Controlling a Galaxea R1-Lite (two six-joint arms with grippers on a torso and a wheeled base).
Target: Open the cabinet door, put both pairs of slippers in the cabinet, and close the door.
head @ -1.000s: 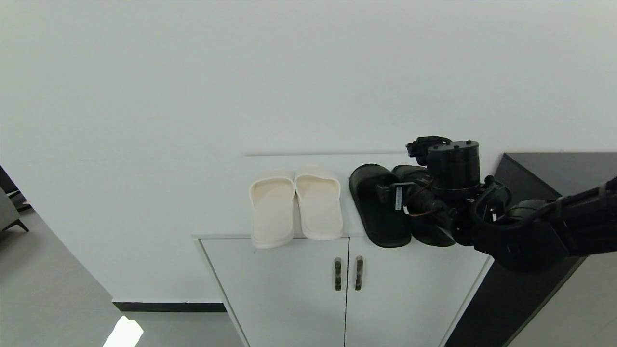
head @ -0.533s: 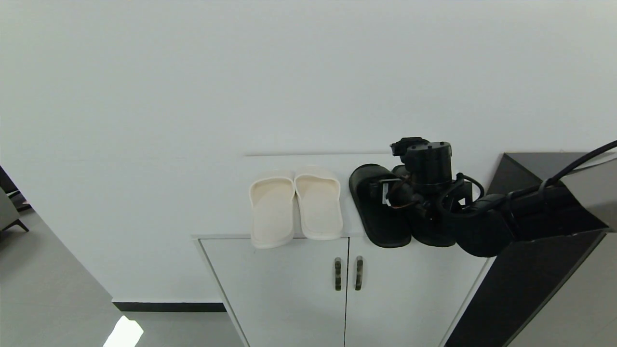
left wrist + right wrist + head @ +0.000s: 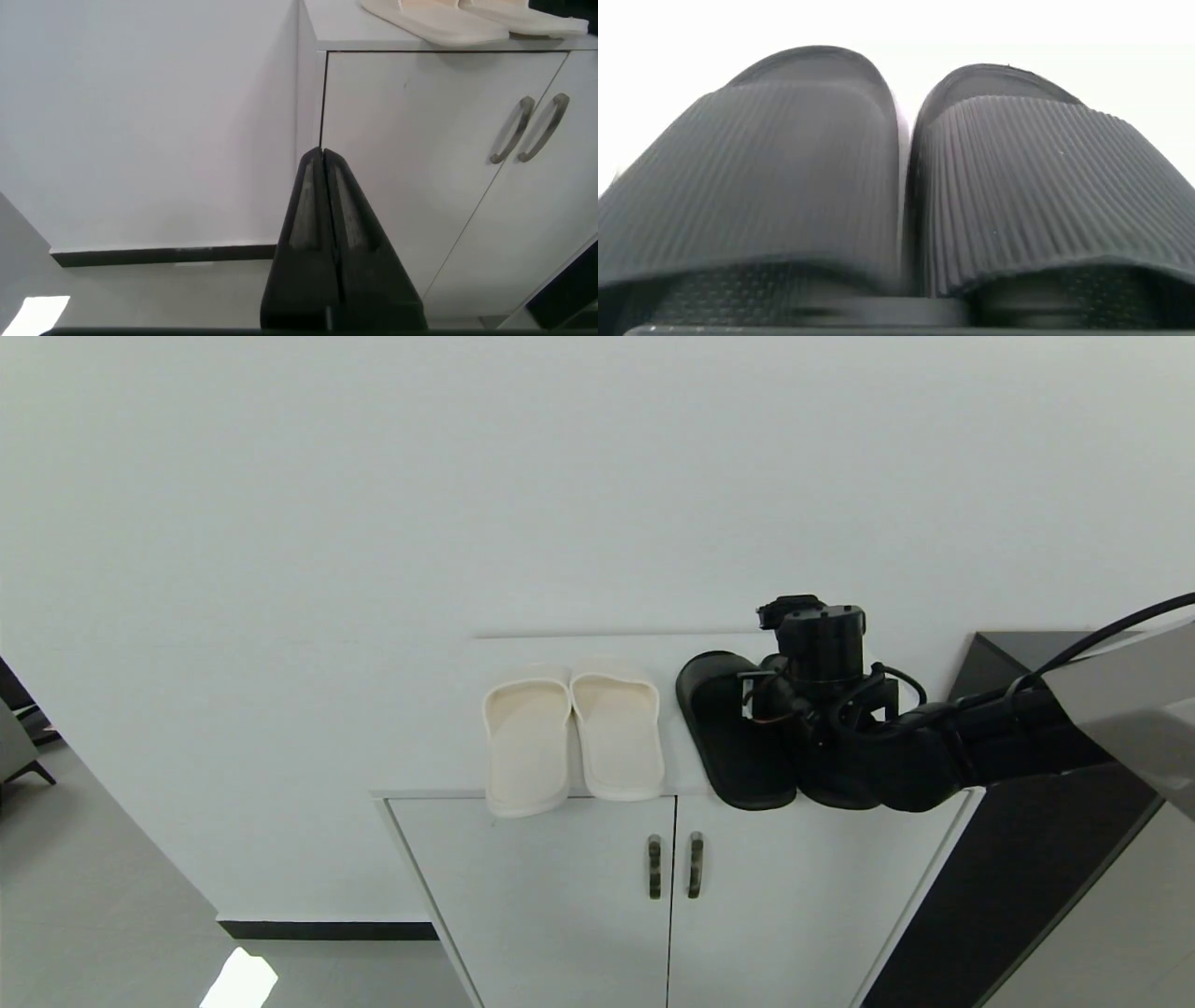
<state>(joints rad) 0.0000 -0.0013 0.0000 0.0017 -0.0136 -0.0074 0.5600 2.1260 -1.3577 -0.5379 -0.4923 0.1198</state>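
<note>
The 2 black slippers (image 3: 733, 747) lie on the closed cabinet (image 3: 560, 896), long axes running wall to front edge, just ahead of the nearer right gripper (image 3: 794, 709), whose jaws' spread I cannot tell, while the left gripper (image 3: 323, 163) hangs low with jaws pressed together.

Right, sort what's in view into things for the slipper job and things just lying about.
For the job: black slippers and cream slippers, both on the cabinet top; closed cabinet doors; door handles.
Just there: dark counter on the right; chair at far left.
</note>
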